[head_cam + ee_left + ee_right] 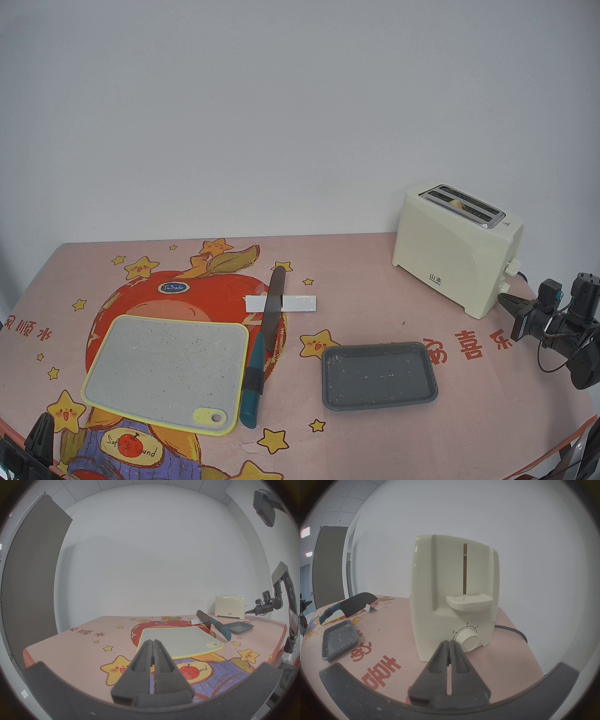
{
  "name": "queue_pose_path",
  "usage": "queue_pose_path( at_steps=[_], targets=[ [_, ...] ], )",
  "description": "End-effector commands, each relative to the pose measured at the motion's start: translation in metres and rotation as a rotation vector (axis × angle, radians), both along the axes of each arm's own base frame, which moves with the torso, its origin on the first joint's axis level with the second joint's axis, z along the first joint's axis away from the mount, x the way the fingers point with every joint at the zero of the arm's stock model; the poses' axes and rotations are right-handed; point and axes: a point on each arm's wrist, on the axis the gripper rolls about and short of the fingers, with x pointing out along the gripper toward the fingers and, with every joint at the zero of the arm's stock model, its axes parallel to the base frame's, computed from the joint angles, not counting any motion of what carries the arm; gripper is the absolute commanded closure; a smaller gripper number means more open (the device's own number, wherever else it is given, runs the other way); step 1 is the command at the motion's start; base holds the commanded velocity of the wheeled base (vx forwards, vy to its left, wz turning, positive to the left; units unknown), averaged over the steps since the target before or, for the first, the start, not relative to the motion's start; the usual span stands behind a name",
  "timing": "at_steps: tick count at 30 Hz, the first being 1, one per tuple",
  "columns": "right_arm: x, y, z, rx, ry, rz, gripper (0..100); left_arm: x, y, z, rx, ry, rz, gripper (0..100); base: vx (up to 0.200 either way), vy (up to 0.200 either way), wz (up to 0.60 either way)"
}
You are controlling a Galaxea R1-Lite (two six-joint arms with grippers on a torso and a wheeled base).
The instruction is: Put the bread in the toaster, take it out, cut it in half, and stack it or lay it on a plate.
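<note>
Now the right end effector (449, 643), closed and empty, is near the dial (468, 638) of the toaster (440, 583); the left end effector (153, 642) is also closed

Bright, even light; soft, faint shadows.

The toaster (459, 256), right of centre in the head view, has a smooth cream plastic shell with a soft sheen. The trim around its slots (465, 206) looks like brushed metal, and its dial (468, 638) is the same smooth plastic. The rectangular plate (381, 375) at lower centre is dark grey and matt, dusted with pale specks. The cutting board (165, 369) at lower left has a matt, speckled grey face and a yellow-green plastic rim. The knife (272, 312) shows a dark matt blade and a smooth teal plastic handle (252, 394). The worktop (375, 294) wears a matt printed covering. The right fingers (439, 664) are matt black plastic.
</note>
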Motion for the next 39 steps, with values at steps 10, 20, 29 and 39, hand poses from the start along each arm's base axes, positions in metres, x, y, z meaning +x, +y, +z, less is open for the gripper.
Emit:
queue_pose_path(
  at_steps=[10,20,29,39],
  targets=[
    [-0.0011,-0.0013,-0.001,0.0,0.006,-0.006,100,0.0001,0.0,-0.0052,0.0,0.001,-0.001,100,0.0,0.0,0.0],
    [-0.0001,-0.001,0.0038,-0.001,-0.018,-0.001,100,0.0001,0.0,-0.0052,0.0,0.001,-0.001,100,0.0,0.0,0.0],
    [0.0011,-0.002,0.0024,0.002,-0.013,-0.006,100,0.0001,0.0,-0.0052,0.0,0.001,-0.001,100,0.0,0.0,0.0],
    [-0.0003,-0.0022,0.0002,0.003,-0.001,-0.011,100,0.0001,0.0,-0.0052,0.0,0.001,-0.001,100,0.0,0.0,0.0]
  ],
)
